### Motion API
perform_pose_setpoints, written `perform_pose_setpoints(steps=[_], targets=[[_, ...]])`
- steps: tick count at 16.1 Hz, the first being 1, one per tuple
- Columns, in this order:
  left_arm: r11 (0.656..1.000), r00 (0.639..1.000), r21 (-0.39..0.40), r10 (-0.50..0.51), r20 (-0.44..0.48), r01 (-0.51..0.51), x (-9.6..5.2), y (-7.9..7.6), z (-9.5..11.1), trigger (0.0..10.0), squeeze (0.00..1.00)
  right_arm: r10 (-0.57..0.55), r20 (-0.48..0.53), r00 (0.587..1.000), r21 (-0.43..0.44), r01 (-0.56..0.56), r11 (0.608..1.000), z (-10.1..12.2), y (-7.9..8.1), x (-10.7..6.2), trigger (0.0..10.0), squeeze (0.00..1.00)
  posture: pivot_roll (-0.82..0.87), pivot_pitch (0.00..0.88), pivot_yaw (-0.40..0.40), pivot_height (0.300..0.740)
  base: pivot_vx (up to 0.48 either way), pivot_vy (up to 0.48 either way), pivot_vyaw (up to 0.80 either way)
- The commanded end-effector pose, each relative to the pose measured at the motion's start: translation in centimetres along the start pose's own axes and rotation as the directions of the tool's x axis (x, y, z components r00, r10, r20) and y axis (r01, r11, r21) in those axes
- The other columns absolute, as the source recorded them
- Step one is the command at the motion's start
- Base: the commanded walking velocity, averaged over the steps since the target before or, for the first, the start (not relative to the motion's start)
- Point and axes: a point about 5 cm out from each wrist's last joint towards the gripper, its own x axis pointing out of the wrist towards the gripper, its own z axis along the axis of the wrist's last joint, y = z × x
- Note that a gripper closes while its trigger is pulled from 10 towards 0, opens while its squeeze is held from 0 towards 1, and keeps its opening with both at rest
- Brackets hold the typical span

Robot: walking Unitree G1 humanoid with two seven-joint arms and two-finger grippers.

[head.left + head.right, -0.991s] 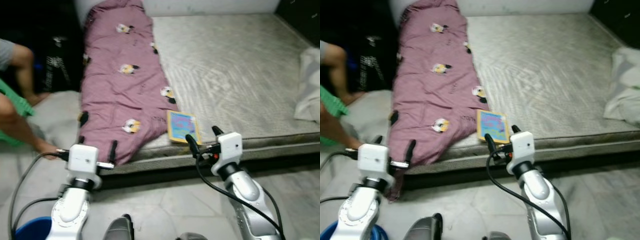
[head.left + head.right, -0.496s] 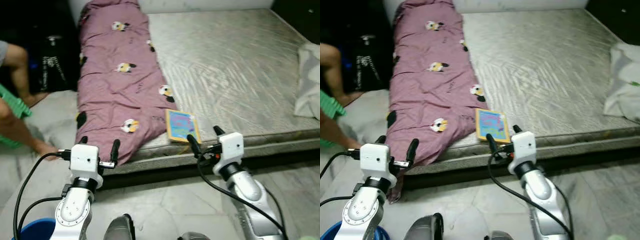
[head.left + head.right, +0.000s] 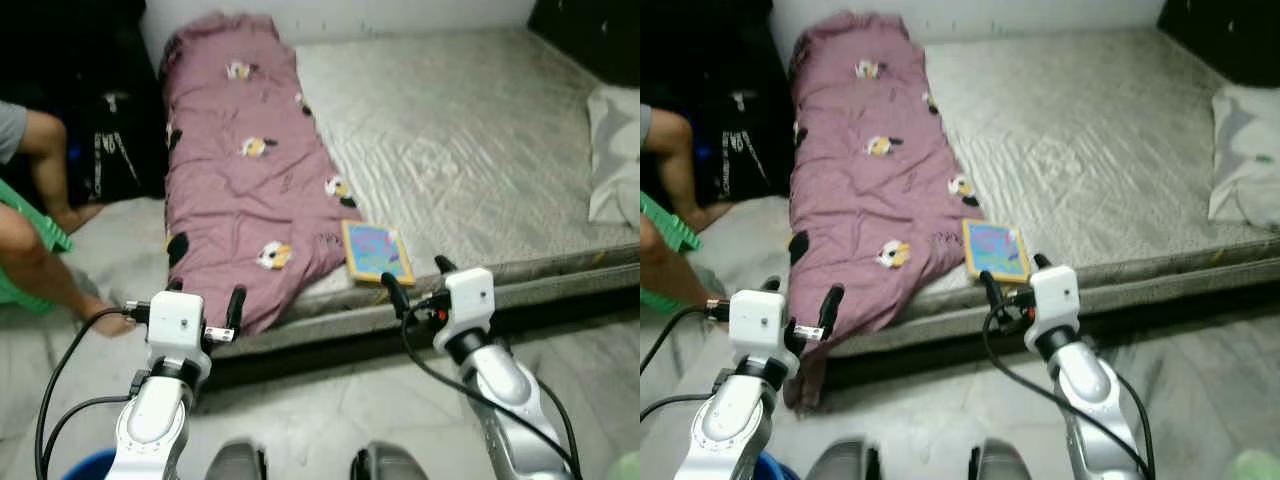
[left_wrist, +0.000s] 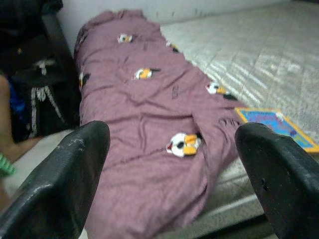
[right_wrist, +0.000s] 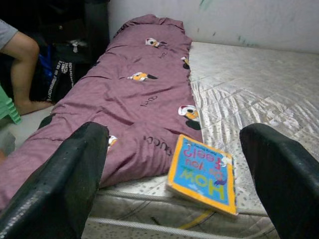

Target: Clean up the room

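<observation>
Cleanup looks barely started: the book [image 3: 377, 252] sits on the bed [image 3: 470, 150] edge beside the purple blanket [image 3: 245, 190]. Left hand [image 3: 203, 298] and right hand [image 3: 415, 282] hover open, empty.

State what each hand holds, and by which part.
Nothing is held. The left hand and right hand are both open in front of the bed, short of the yellow-edged blue book on the grey mattress.

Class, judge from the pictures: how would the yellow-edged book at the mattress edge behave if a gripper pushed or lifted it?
The book looks thin and flat, so probably stiff and light. It lies on the smooth mattress near the edge, so a push may slide it off. The purple blanket beside it could snag it.
</observation>
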Motion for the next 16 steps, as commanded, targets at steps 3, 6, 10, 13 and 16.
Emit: perform_pose_setpoints(steps=[3,6,10,13,16], targets=[[0.999,1.0,0.034,0.012,0.004,-0.012,-0.14,0.65,-0.04,10.0,0.0,-0.007,0.016,1.0,-0.001,0.007,1.0,0.29,0.22,0.11,10.0,0.0,0.0,0.121,-0.038,0.74,0.0,0.094,0.0],[1.0,1.0,0.015,-0.026,0.016,0.025,-0.17,0.39,0.12,10.0,0.0,-0.02,0.013,1.0,-0.003,0.02,1.0,0.13,0.09,-0.04,10.0,0.0,0.0,0.122,-0.036,0.74,0.0,0.0,0.0],[0.999,0.999,0.01,-0.037,0.024,0.037,-0.2,0.39,0.19,10.0,0.0,-0.025,0.014,1.0,-0.008,0.026,1.0,0.16,0.1,0.02,10.0,0.0,0.0,0.12,-0.036,0.74,0.0,0.0,0.0],[0.999,0.998,0.01,-0.047,0.029,0.047,-0.07,0.38,0.14,10.0,0.0,-0.039,0.023,0.999,-0.014,0.04,0.999,0.22,-0.1,0.17,10.0,0.0,0.0,0.109,-0.033,0.74,0.09,0.0,0.0],[0.999,0.998,0.016,-0.051,0.033,0.05,0.25,0.56,0.12,10.0,0.0,-0.071,0.036,0.997,-0.014,0.072,0.997,0.26,-0.41,0.38,10.0,0.0,0.0,0.096,-0.019,0.74,0.286,0.0,0.0]])
